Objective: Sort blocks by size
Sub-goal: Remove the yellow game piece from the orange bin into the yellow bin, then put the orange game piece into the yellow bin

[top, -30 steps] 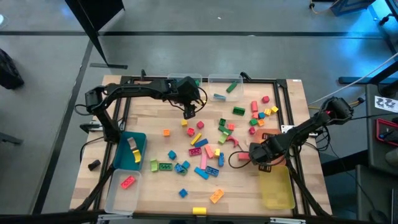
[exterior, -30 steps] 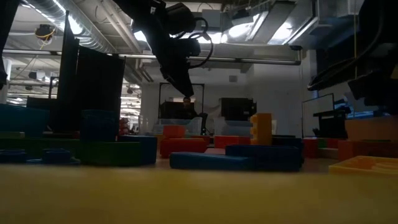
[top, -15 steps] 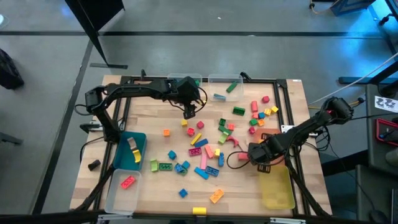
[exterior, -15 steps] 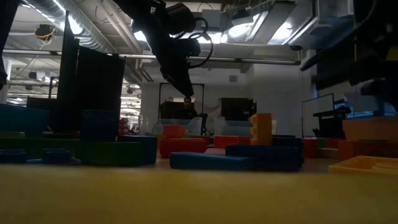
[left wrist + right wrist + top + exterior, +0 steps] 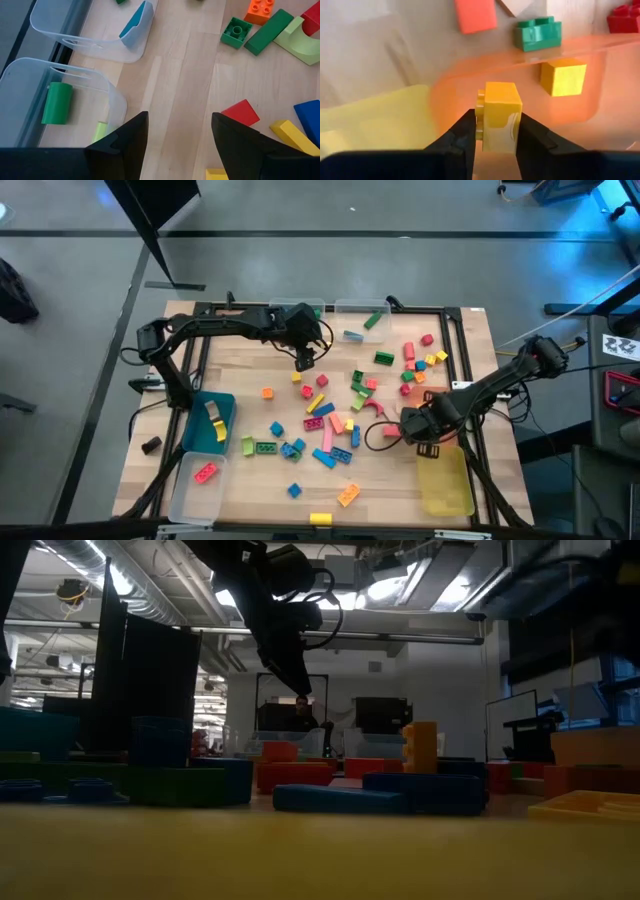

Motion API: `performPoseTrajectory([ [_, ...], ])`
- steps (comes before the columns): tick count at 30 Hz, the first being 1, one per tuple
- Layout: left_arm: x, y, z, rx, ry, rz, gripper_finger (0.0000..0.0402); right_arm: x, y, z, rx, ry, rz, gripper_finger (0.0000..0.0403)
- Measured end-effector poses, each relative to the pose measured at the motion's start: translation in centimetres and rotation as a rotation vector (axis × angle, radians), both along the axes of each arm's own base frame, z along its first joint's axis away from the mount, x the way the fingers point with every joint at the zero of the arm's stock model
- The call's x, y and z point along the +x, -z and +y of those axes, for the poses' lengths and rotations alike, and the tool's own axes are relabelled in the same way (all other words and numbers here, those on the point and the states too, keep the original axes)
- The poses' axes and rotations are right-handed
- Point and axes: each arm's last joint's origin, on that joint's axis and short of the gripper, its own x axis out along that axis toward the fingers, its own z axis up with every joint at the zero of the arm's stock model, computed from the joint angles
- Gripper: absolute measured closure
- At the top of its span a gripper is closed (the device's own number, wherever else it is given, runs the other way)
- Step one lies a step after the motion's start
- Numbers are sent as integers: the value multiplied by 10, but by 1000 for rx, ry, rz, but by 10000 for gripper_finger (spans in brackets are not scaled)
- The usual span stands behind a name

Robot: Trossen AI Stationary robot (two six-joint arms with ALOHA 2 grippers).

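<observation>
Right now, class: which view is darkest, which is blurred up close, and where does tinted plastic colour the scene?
Low view: backlit by ceiling lights, arm in silhouette, the long blue toy brick soft. Right wrist view: the orange translucent bin wall tints the small yellow cube; the right gripper holds a yellow studded brick. High view: evenly lit.
</observation>
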Motion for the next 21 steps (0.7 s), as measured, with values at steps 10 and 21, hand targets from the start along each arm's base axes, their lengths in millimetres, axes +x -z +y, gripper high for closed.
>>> performPoseTrajectory([
  [10, 0, 0, 0, 0, 0, 0, 199, 1, -36, 33, 282, 103, 35, 297],
  [21, 0, 0, -1, -13, -16, -6, 199, -22, -38, 78, 311, 129, -22, 245],
])
